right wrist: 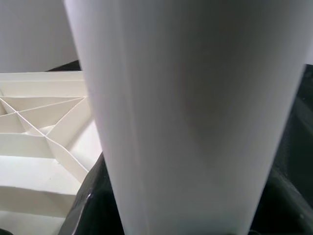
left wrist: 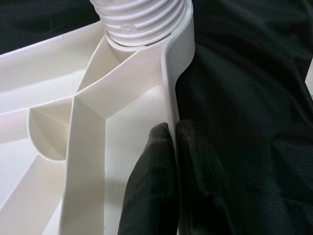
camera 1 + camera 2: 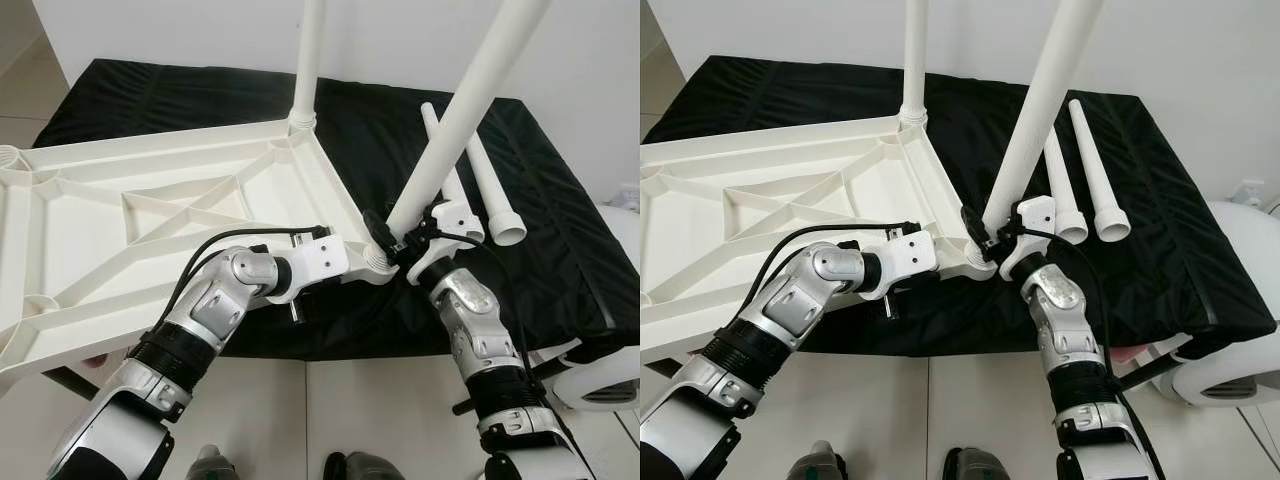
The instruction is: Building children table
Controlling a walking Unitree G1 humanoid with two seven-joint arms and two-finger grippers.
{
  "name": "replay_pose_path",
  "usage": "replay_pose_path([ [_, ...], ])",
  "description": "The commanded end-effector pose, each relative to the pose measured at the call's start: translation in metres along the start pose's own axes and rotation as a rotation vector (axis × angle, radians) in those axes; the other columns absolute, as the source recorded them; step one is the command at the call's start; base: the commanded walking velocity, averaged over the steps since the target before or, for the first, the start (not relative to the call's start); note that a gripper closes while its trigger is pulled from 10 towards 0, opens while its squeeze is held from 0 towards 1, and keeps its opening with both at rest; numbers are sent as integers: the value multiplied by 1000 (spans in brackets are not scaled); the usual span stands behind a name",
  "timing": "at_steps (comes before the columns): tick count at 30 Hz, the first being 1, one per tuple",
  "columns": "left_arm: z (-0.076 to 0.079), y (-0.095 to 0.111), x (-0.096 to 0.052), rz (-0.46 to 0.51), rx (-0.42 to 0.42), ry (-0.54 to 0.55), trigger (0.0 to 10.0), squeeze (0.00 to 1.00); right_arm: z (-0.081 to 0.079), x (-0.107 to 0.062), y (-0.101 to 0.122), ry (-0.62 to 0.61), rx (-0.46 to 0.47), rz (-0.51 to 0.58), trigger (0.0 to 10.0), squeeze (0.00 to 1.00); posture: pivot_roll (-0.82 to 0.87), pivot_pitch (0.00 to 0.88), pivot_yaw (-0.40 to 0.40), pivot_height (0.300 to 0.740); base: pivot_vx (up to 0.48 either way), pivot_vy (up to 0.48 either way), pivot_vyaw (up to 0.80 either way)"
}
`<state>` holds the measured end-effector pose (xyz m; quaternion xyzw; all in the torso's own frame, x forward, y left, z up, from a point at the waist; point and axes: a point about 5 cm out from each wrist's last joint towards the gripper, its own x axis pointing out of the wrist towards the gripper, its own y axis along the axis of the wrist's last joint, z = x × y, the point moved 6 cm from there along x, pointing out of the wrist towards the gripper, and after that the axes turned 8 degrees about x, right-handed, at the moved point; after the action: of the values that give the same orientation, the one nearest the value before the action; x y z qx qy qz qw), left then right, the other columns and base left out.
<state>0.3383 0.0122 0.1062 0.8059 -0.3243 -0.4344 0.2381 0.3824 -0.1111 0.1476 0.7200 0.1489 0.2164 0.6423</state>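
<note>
The upside-down white tabletop [image 3: 150,215] lay on the black-draped bench [image 3: 560,250], ribs up, one leg [image 3: 306,60] already standing at its twelve-o'clock corner. The left pincer [image 2: 172,147] was pinched shut on the tabletop's edge rim near the four-o'clock corner socket. The right pincer [image 3: 400,243] was clamped around the base of a tilted second leg [image 3: 455,120], its end at that socket. Two spare legs [image 3: 480,180] lay at two o'clock. The plastic looked light, stiff and slick; gripping low near the thread probably gave the best control.
</note>
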Motion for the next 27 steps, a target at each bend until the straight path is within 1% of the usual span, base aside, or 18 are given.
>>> replay_pose_path([
  [1,3,-21,-3,-83,-16,10,10000,0,18,-17,-44,-74,25,-187,10000,0,25,70,-57,740,0,0,0],
  [3,3,-21,-3,-83,-15,10,10000,0,19,-16,-45,-74,20,-202,10000,0,25,70,-57,740,0,0,0],
  [4,3,-21,-3,-83,-14,10,10000,0,21,-12,-42,-73,5,-208,10000,0,25,71,-55,740,0,0,0],
  [5,3,-21,-3,-83,-14,10,10000,0,21,-12,-42,-73,5,-208,10000,0,25,71,-55,740,0,0,0],
  [8,3,-20,-3,-80,-14,11,10000,0,21,-5,-36,-56,-9,-210,10000,0,30,72,-62,740,0,0,0],
  [13,3,-20,-3,-79,-15,13,10000,0,21,-4,-38,-50,-14,-219,10000,0,30,73,-63,740,0,0,0],
  [16,3,-20,-3,-81,-17,16,10000,0,23,-7,-43,-60,-16,-233,10000,0,31,74,-66,740,0,0,0],
  [18,3,-20,-4,-81,-17,16,10000,0,25,-10,-46,-67,-12,-234,10000,0,31,75,-65,740,0,0,0],
  [20,3,-20,-4,-80,-18,16,10000,0,29,-17,-49,-88,0,-227,10000,0,32,76,-65,740,0,0,0],
  [21,3,-20,-4,-80,-18,16,10000,0,29,-17,-49,-88,0,-227,10000,0,32,76,-65,740,0,0,0],
  [23,4,-20,-5,-79,-18,16,10000,0,32,-23,-51,-107,18,-215,10000,0,32,77,-64,740,0,0,0],
  [24,4,-20,-5,-79,-18,16,10000,0,32,-23,-51,-107,18,-215,10000,0,32,77,-64,740,0,0,0],
  [27,4,-19,-5,-79,-15,15,10000,0,36,-29,-49,-142,43,-176,10000,0,30,77,-63,740,0,0,0],
])
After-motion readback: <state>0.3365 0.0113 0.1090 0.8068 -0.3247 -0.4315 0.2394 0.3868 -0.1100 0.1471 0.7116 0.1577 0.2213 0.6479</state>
